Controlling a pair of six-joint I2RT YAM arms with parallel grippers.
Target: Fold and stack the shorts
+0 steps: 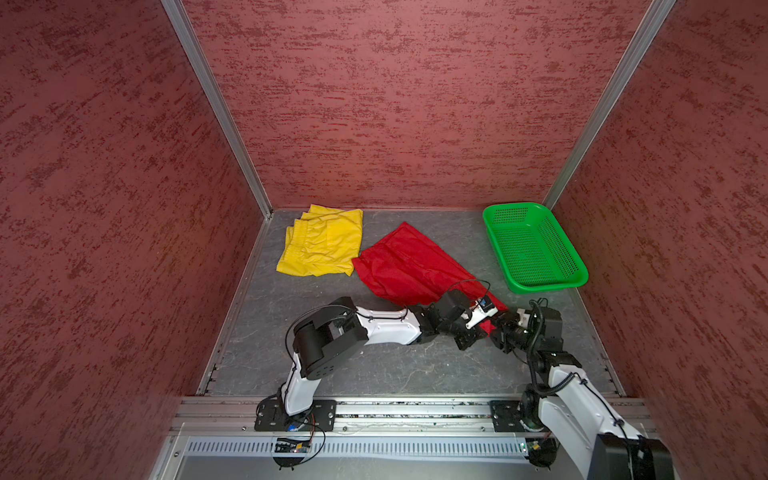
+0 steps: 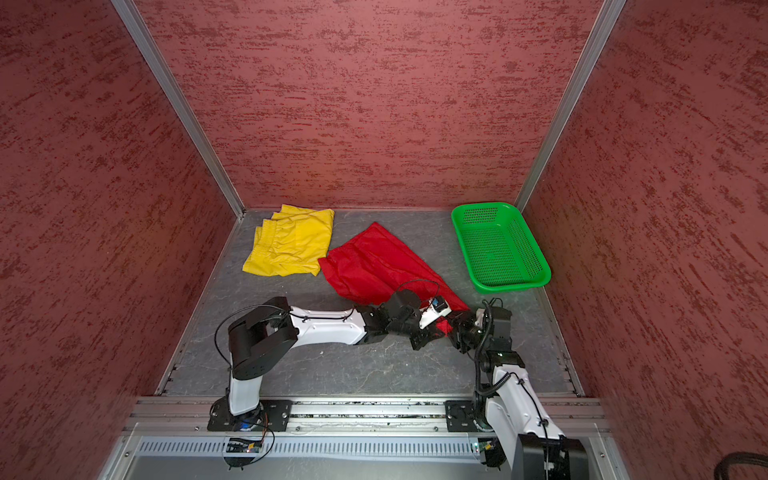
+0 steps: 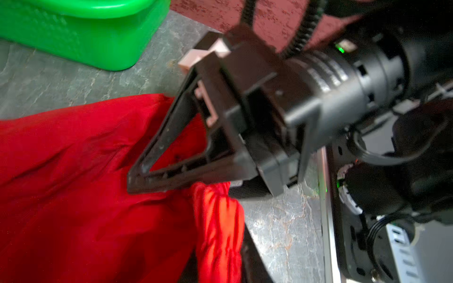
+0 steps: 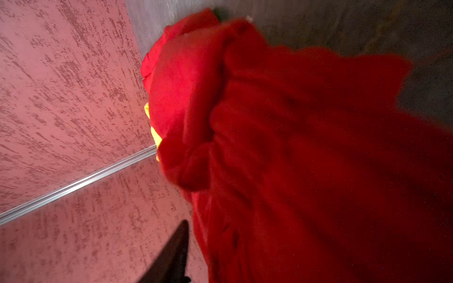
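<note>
The red shorts point(image 1: 407, 266) point(image 2: 374, 262) lie spread diagonally mid-table, their near right corner lifted where both grippers meet. My left gripper point(image 1: 488, 328) point(image 3: 218, 264) reaches across; the gathered red waistband point(image 3: 218, 220) runs between its jaws, and I cannot tell whether they still pinch it. My right gripper point(image 1: 503, 330) point(image 3: 133, 181) point(image 4: 215, 235) is closing on the red fabric point(image 4: 294, 147), which drapes over it and hides one finger. The yellow shorts point(image 1: 322, 245) point(image 2: 293, 245) lie folded at the back left, apart from both grippers.
A green perforated basket point(image 1: 540, 286) point(image 2: 515, 286) point(image 3: 85, 36) stands at the back right, close to the red shorts' far edge. Red textured walls enclose the table on three sides. The arm bases sit on a metal rail point(image 1: 415, 409) along the front edge.
</note>
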